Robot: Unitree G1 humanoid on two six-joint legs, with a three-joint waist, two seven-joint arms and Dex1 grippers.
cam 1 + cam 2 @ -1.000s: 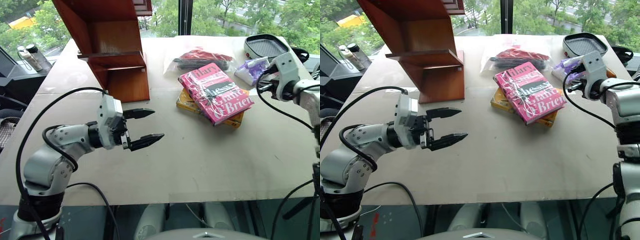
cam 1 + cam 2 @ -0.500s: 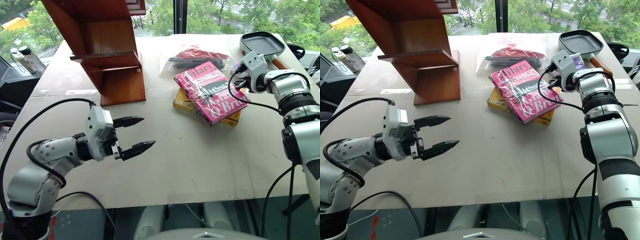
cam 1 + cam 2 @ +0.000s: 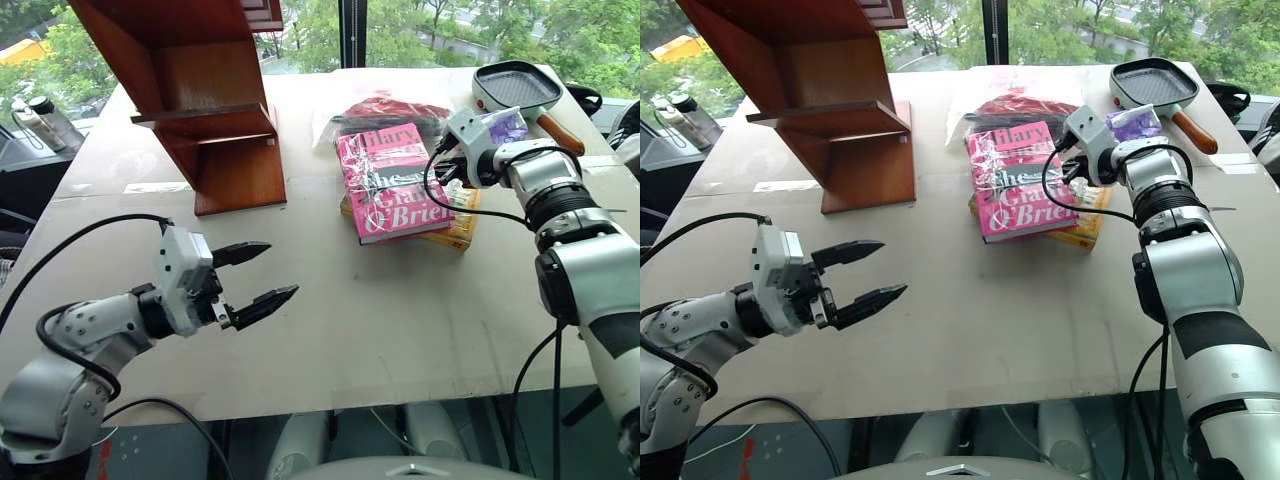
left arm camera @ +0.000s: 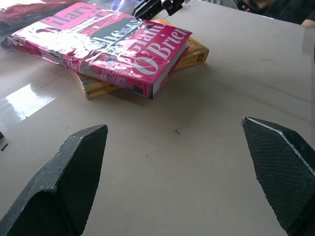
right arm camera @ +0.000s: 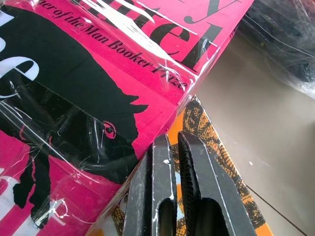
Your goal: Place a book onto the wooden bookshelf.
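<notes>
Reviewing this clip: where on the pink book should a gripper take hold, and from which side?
Probably the book's left-hand long edge, coming in level from the left. It lies flat on the yellow book, so only its edges offer jaws a pinch, and the shut right gripper sits at the opposite edge.

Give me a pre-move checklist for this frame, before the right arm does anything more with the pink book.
1. Book within reach, lying on the yellow-orange book: ok.
2. Right gripper ready to grasp: not ok, fingers shut, tips at the book's edge.
3. Book held: not ok, nothing gripped.
4. Left gripper open and away from the books: ok.
5. Wooden bookshelf shelf free to take a book: ok for the visible shelf; the upper ones cannot tell.
6. Table between books and bookshelf unobstructed: ok.
</notes>
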